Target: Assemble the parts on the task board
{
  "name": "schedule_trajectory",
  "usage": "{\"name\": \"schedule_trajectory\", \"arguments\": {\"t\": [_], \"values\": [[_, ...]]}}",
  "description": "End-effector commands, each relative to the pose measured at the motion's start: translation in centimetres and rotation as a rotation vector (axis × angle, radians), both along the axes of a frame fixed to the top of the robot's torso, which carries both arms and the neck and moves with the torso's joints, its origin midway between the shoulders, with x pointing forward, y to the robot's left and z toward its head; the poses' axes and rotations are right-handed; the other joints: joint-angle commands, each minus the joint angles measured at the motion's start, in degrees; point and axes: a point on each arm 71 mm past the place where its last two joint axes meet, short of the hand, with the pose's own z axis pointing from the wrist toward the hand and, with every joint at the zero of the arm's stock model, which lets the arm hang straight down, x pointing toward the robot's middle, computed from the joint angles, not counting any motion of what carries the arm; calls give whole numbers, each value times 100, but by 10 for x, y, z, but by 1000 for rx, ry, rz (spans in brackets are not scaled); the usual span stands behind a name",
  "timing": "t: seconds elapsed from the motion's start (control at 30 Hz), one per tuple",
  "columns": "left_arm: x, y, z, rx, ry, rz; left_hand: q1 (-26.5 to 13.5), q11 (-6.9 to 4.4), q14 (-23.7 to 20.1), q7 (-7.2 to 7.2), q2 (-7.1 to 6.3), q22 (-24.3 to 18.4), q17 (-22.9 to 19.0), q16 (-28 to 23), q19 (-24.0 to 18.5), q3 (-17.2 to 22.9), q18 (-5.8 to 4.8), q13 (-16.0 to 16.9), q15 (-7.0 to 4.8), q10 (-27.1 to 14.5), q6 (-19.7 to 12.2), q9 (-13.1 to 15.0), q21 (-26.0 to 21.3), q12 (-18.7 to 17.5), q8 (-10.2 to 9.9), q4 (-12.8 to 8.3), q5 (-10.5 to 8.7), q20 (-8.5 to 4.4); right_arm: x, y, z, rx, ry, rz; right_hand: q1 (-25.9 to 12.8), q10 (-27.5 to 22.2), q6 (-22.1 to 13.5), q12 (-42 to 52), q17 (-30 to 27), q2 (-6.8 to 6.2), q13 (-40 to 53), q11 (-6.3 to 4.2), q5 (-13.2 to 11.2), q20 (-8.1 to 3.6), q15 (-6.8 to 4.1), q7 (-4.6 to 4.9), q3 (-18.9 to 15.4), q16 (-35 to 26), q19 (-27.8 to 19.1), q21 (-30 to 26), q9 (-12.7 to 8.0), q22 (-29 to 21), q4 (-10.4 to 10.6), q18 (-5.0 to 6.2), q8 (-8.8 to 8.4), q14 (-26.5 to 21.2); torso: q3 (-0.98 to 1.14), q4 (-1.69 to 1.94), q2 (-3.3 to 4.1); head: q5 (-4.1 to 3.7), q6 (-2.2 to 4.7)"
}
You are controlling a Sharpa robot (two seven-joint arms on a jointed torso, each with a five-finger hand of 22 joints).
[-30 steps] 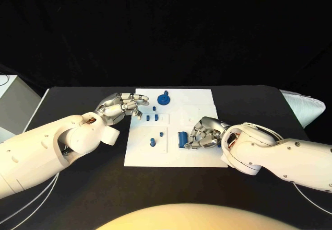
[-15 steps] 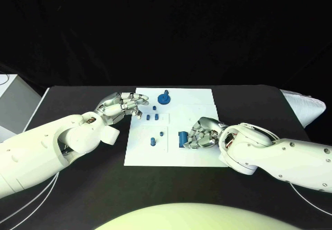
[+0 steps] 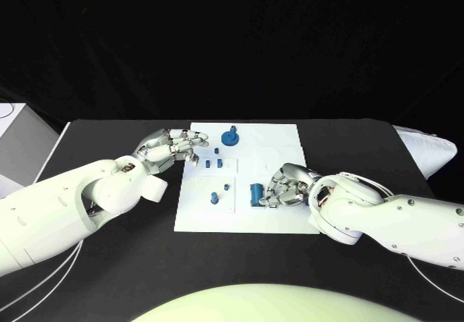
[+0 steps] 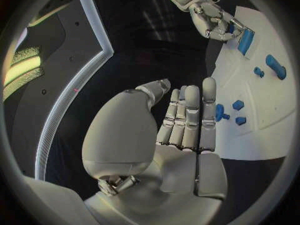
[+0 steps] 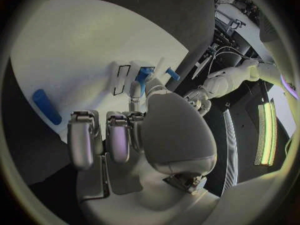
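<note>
White and flat, the task board (image 3: 261,218) lies in the middle of your black table (image 3: 116,255), and the blue parts are spread over its far and middle areas. At the far edge you have a round blue disc with a post (image 3: 230,137) standing on the board. Nearer, just beside your left hand, sit two small blue pegs (image 3: 214,163), and a little closer to the robot a short peg (image 3: 227,186) and a taller upright peg (image 3: 214,197) stand near each other. A longer blue block (image 3: 255,194) rests on the board right against the fingertips of your right hand (image 3: 287,188).

That right hand has its fingers curled down at the block's side — whether it really grips the block you cannot tell from these views. In the right wrist view a blue piece (image 5: 144,75) shows just past the fingers.

Your left hand (image 3: 172,149) hovers at the board's left edge, fingers lying together and nearly straight, thumb apart, holding nothing.
</note>
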Motion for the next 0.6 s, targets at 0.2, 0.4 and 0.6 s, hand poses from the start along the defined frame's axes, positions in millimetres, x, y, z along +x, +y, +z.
{"name": "schedule_trajectory", "arguments": {"t": [0.2,0.4,0.6], "values": [[0,-1,0,-11,-2,-15,-47,16,-19,9,15,-6,6,-20,29,8,83,6,35,12,23,-5,-22,-35,-22,26,13,26,-7,-14,4,86,-13,-30,-126,498,-287,-26,1507,-84,1359,37,35,1,12,85,-53,25,439,-62,-29,1285,-4,-101,-58,618,3,-9,-6,-1,10],[0,0,0,-8,-1,-11,-47,16,-19,9,15,-6,6,-20,29,8,83,6,35,12,23,-5,-22,-35,-22,26,13,26,-6,-45,11,118,-26,-114,-87,503,-532,-13,1507,-76,1368,147,68,74,104,214,3,25,431,-93,-119,1277,-14,-96,-271,618,-3,-14,-8,-35,39],[0,0,0,-10,-4,-9,-55,16,-20,7,7,-8,7,-21,29,2,83,7,36,10,21,-7,-27,-37,-26,32,11,27,3,-83,14,77,-37,-190,-42,513,-640,12,1507,-94,1381,209,64,119,154,284,26,25,425,-117,-178,1271,-18,-92,-411,618,-7,-29,-10,-82,50]]}}
